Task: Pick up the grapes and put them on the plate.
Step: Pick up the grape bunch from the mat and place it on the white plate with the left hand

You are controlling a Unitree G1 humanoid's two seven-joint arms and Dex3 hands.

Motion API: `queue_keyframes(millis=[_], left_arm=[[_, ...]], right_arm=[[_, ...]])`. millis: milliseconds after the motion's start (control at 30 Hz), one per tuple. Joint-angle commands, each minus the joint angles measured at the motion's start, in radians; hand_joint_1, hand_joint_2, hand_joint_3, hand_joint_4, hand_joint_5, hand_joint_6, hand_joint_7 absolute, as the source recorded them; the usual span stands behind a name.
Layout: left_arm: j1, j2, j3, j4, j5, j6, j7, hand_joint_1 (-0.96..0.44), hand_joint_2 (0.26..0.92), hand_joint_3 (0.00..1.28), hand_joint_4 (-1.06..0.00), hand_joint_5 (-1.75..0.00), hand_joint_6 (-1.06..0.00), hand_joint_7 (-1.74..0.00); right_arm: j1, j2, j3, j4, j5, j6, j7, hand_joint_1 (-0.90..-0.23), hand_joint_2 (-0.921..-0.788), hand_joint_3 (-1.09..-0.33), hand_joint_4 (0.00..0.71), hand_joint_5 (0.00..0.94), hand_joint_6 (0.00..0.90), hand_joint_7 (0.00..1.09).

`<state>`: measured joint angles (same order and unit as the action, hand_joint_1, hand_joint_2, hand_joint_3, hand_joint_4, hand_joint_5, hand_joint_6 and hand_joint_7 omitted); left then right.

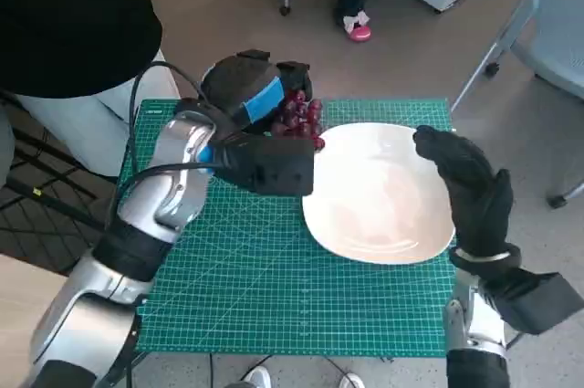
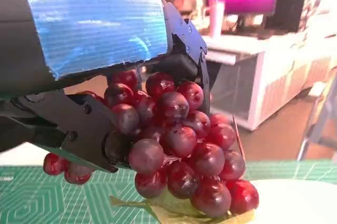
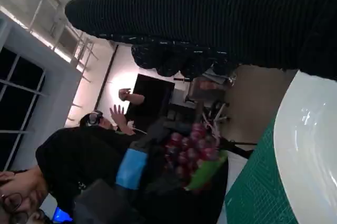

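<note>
**Grapes lifted, plate next**

At the far edge of the green cutting mat (image 1: 274,288), the bunch of red grapes (image 2: 181,147) hangs grasped in the left robot hand (image 1: 251,96), just left of the white plate (image 1: 379,214). Carrying seems underway; next it must swing right and lower. Glossy round berries, a limp leaf beneath. The right robot hand (image 1: 470,187) hovers released over the plate's right rim.

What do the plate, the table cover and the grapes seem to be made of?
The plate looks like white glazed ceramic or melamine: smooth, with soft glare. The table cover seems a green rubbery cutting mat, matte, printed with a pale grid. The grapes, held in the left robot hand, look real or plastic; their dark red skins shine, so I cannot tell.
</note>
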<state>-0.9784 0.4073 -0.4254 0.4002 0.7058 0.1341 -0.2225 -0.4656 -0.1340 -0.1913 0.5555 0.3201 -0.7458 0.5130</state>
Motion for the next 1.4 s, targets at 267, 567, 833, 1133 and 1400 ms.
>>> queue_keyframes(millis=[267,567,833,1133,1400], left_arm=[[-0.011,-0.033,-0.006,0.011,0.0,0.01,-0.032,0.0,0.921,0.11,-0.6,-1.41,-0.66,-0.97],[-0.046,-0.104,-0.029,0.03,-0.009,-0.026,-0.05,0.01,0.921,0.13,-0.57,-1.41,-0.63,-1.05],[-0.125,-0.196,-0.077,0.129,0.007,-0.067,-0.051,0.0,0.92,0.15,-0.56,-1.47,-0.61,-1.02],[-0.162,-0.232,-0.081,0.202,0.0,-0.095,-0.045,0.0,0.92,0.17,-0.56,-1.46,-0.56,-1.08],[-0.275,-0.358,-0.139,0.467,0.014,-0.167,0.009,0.0,0.92,0.14,-0.57,-1.36,-0.58,-1.15]], right_arm=[[0.017,-0.002,-0.012,-0.001,0.013,0.004,-0.002,-0.602,-0.921,-0.857,0.381,0.003,0.054,0.41],[0.026,-0.012,-0.022,-0.013,0.027,0.007,0.005,-0.602,-0.921,-0.852,0.383,0.003,0.064,0.4],[0.047,-0.018,-0.029,-0.042,0.032,0.007,-0.004,-0.604,-0.921,-0.843,0.386,0.002,0.097,0.34],[0.06,-0.02,-0.033,-0.058,0.027,0.005,-0.012,-0.605,-0.921,-0.84,0.387,0.002,0.108,0.32],[0.09,-0.024,-0.057,-0.076,0.018,-0.016,-0.047,-0.609,-0.921,-0.827,0.395,0.001,0.168,0.22]])
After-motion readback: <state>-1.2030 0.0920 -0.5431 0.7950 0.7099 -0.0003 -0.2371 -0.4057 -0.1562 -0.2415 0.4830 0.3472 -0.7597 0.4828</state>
